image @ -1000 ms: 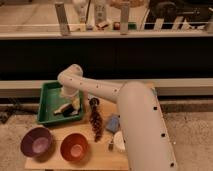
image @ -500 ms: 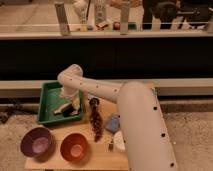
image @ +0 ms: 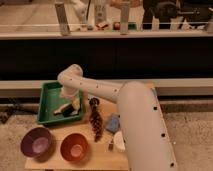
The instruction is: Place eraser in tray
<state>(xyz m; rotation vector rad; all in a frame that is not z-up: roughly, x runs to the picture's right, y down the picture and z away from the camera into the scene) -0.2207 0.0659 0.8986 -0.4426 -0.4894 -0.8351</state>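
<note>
I see the arm (image: 107, 92) reaching from lower right toward centre left, with the gripper (image: 71, 102) down inside the tray (image: 47, 95) at its right side. The eraser (image: 64, 110) lies on the tray floor, just below and left of the gripper. Below the tray sit a purple bowl (image: 36, 142) and an orange bowl (image: 75, 147) on the table (image: 55, 162).

From my feed the tray (image: 46, 100) is bright green, and the eraser (image: 64, 110) in it is dark with a cream bit. My white claw (image: 70, 102) hangs over the tray. The counter (image: 60, 162) is tan wood, with a purple bowl (image: 36, 142), an orange bowl (image: 74, 147) and a blue-grey lump (image: 113, 122).
</note>
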